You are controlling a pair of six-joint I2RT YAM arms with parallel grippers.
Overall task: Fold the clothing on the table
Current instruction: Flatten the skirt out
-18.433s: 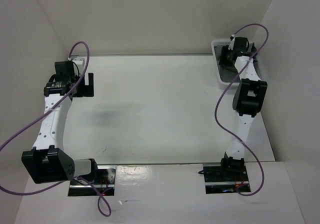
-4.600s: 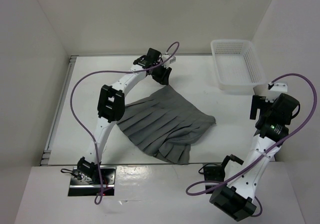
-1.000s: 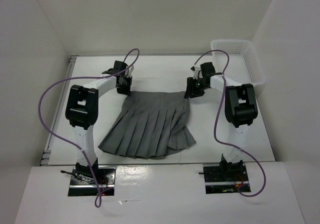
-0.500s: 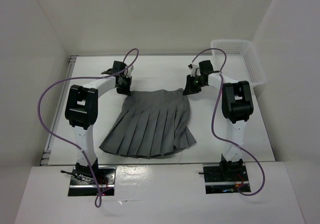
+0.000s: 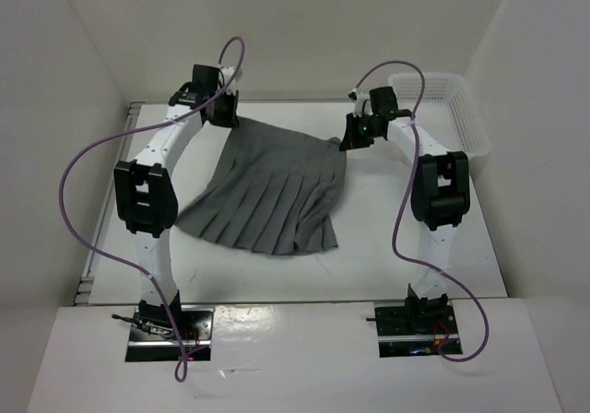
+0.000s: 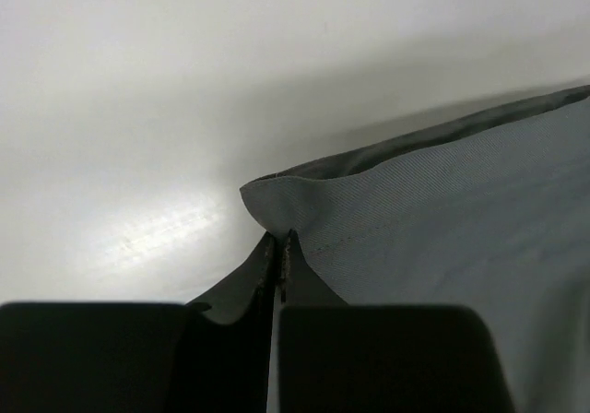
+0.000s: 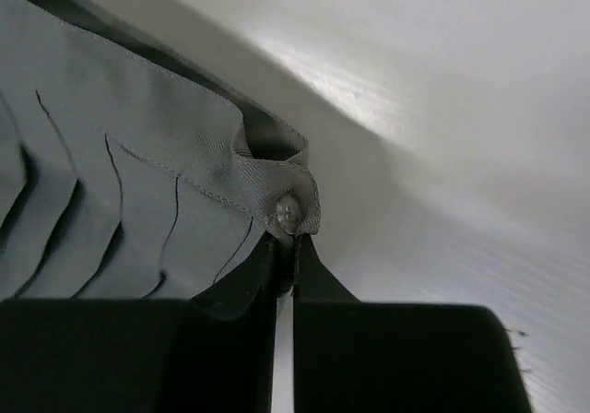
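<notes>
The clothing, a dark grey pleated skirt, hangs by its waistband between my two grippers, and its hem trails on the white table. My left gripper is shut on the waistband's left corner at the far left. My right gripper is shut on the waistband's right corner, where a small metal button shows just above the fingertips. In both wrist views the jaws pinch the fabric edge tightly.
A white mesh basket stands at the far right corner of the table. A thin metal rail runs along the table's left edge. White walls close in on three sides. Purple cables loop from both arms.
My right gripper has shut on the waistband's right corner. Both grippers rose and moved toward the far wall, lifting the waistband and dragging the skirt away from the near edge.
</notes>
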